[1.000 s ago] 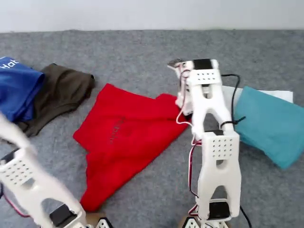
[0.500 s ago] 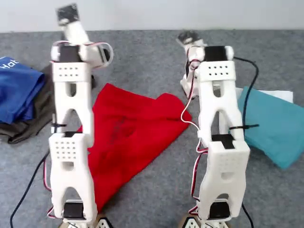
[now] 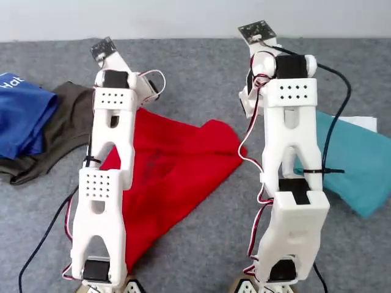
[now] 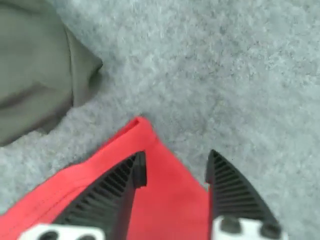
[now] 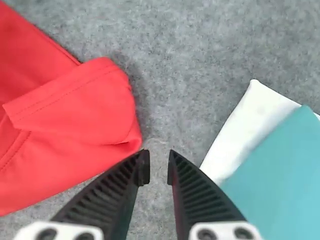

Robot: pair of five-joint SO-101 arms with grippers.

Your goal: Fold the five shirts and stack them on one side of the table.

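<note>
Shirts: five, all on the grey felt-covered table.

1. Red shirt, one. It lies spread and loosely doubled in the middle of the high view. One corner points to the upper centre and a long tail runs down toward the lower left.
2. Blue shirt, one. It is bunched at the far left edge and lies on top of item 3.
3. Olive-brown shirt, one. It is crumpled beside and under the blue one, just left of the red shirt's upper corner.
4. Teal shirt, one. It is folded into a block at the right edge.
5. White shirt, one. It is folded under the teal block, and its edge shows along the upper side.

Grippers: two, both mine.

My left gripper has its jaws spread wide with nothing between them. It hangs over the pointed upper corner of the red shirt. Red cloth shows between the fingers, and the olive-brown shirt lies near, beyond a strip of bare felt.

My right gripper has its jaws parted by a narrow slit and grasps nothing. It hangs over bare felt between the red shirt's hemmed sleeve end and the white-and-teal pile, close to both.

Arms: two. Both are white and stand side by side, rising from the lower edge of the high view. My left arm stretches over the red shirt, and my right is beside the teal one.
</note>
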